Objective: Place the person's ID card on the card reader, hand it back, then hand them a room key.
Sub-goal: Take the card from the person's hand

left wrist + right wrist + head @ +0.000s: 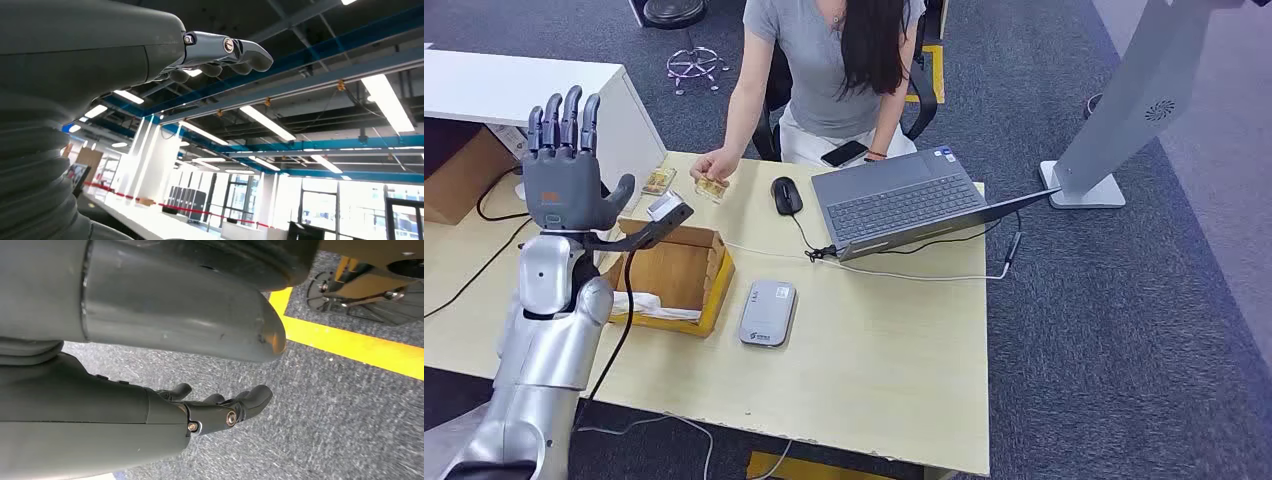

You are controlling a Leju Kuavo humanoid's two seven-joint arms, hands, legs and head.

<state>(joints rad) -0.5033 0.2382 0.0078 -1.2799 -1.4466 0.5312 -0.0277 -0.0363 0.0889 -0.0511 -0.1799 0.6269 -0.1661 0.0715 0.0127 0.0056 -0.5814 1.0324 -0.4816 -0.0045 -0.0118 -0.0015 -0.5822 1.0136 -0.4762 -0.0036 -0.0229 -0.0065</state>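
Left hand (564, 165): matt grey plastic, fingers apart, holding nothing; silver arm (549, 330) below it glossy, metallic. Just beside the hand, cardboard box (674, 270), dull brown, white paper or cloth inside. Beyond the box, card reader (767, 312), smooth pale-grey plastic. Table (874, 350) under all: pale wood-look top, smooth, low sheen. Right hand (220, 407): matt dark plastic, fingers loosely bent and apart, above rough grey carpet (325, 415) with glossy yellow stripe (350, 345).

No text can be read anywhere. The card reader (767, 313) on the table (894, 350) carries a small label and a line of print near its lower edge, both too small to make out. The laptop (904, 200) bears stickers, likewise illegible.
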